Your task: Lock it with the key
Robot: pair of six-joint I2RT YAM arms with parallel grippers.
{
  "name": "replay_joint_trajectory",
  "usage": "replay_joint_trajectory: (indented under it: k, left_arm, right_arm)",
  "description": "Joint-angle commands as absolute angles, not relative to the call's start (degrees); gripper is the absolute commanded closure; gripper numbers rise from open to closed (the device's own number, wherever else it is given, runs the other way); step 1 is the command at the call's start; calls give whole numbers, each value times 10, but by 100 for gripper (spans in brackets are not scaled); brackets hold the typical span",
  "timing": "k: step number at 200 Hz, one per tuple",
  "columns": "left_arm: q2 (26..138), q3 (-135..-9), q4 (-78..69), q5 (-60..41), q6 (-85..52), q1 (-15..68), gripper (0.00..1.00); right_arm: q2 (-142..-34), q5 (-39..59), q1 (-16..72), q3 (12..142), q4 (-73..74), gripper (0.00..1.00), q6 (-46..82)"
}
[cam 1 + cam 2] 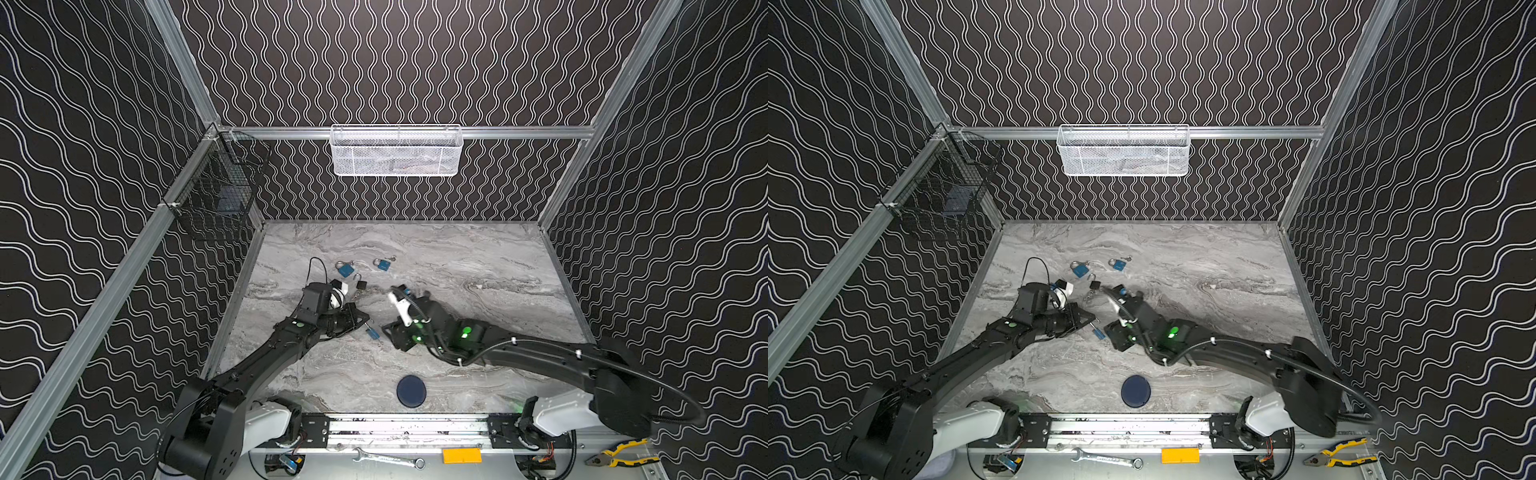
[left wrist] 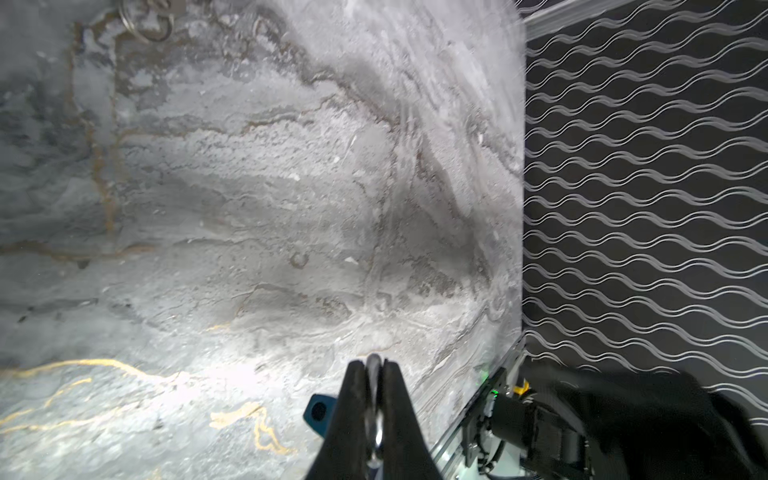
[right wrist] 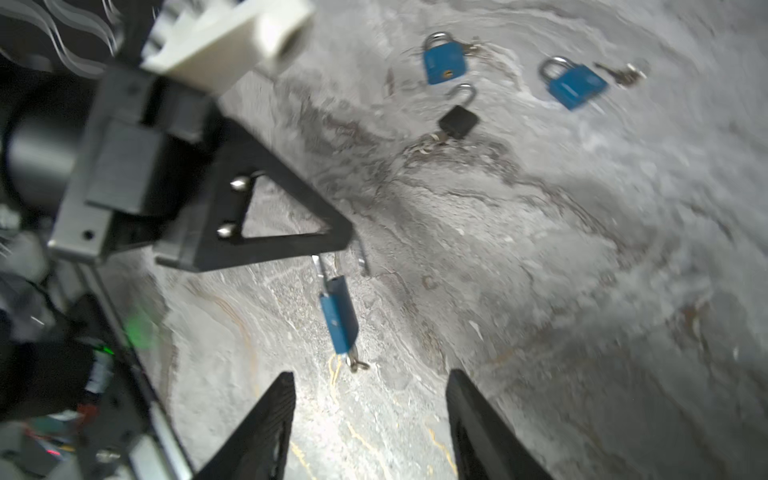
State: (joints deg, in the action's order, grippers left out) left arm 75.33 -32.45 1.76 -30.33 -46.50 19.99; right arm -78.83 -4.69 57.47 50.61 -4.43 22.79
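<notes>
Left of centre, the left tool [image 2: 373, 368] clamps the shackle of a blue padlock [image 3: 338, 316], a key [image 3: 356, 365] at its far end. The right tool [image 3: 370, 378] faces it, jaws wide. Open marble surface [image 1: 478, 270] runs to the right wall [image 1: 665, 208].

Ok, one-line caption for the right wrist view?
Left tool holds a blue padlock by its shackle; open right tool faces it.

Left claw [image 2: 372, 365] clamped on a shackle [image 2: 375, 415], blue padlock body [image 2: 319, 412] beside it; marble table [image 2: 249, 187] beneath
</notes>
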Motion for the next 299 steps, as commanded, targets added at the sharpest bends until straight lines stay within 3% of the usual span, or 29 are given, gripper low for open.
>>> replay_joint_trajectory:
  k: [1, 25, 62, 92, 131, 192, 234, 299]
  left_arm:
    - [733, -325, -42, -292, -487, 200, 100]
    - [710, -324, -61, -266, -504, 202, 100]
    - [682, -311, -117, -230, -545, 211, 100]
    - [678, -316, -114, -209, -550, 226, 100]
    - [700, -313, -137, -207, -558, 241, 100]
    - [695, -311, -155, -201, -560, 253, 100]
    - [683, -302, -158, -192, -564, 254, 100]
    - [692, -281, -194, -194, -582, 254, 100]
  right_arm:
    - [-744, 39, 544, 493, -27, 42, 384]
    - [-701, 94, 512, 481, -35, 41, 480]
    - [-664, 196, 454, 399, 86, 40, 600]
    - [-684, 242, 441, 388, 111, 40, 617]
    - [-727, 312, 433, 323, 295, 41, 725]
    - [-768, 311, 434, 324, 324, 36, 743]
    - [-834, 331, 435, 312, 447, 33, 799]
    - [-895, 346, 435, 352, 465, 33, 819]
